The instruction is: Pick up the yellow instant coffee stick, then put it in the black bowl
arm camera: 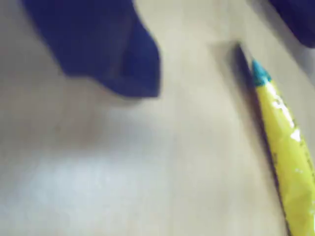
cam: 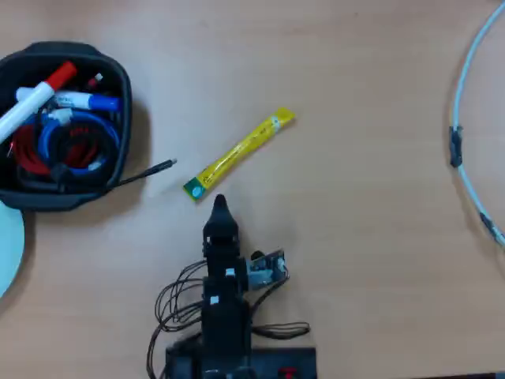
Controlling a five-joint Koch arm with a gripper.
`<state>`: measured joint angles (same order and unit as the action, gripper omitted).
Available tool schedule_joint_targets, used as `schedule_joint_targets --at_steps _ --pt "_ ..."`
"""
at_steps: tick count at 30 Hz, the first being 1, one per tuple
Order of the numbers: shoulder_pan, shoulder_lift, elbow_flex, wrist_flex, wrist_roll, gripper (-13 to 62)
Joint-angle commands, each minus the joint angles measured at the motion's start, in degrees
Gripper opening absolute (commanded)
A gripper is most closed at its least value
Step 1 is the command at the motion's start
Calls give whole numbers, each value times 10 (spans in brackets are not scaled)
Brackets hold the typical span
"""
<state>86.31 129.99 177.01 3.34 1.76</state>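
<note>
The fingers [cam: 219, 204], spread wide, hover beside the yellow coffee stick's [cam: 239, 152] green end mid-counter; better to grip its middle squarely across.

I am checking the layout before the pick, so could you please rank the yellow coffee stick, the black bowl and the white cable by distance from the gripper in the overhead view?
From the gripper:
1. The yellow coffee stick, just above the tip, lying diagonally.
2. The black bowl, at the upper left, holding markers and cables.
3. The white cable, curving along the far right edge.
</note>
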Motion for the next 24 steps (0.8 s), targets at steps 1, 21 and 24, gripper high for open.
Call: schedule_joint_targets --at_steps 1,21,24 --pt "-4 42 8 33 23 522" --pt "-38 45 -360 512 -77 523" --pt "-36 37 -452 585 -94 522"
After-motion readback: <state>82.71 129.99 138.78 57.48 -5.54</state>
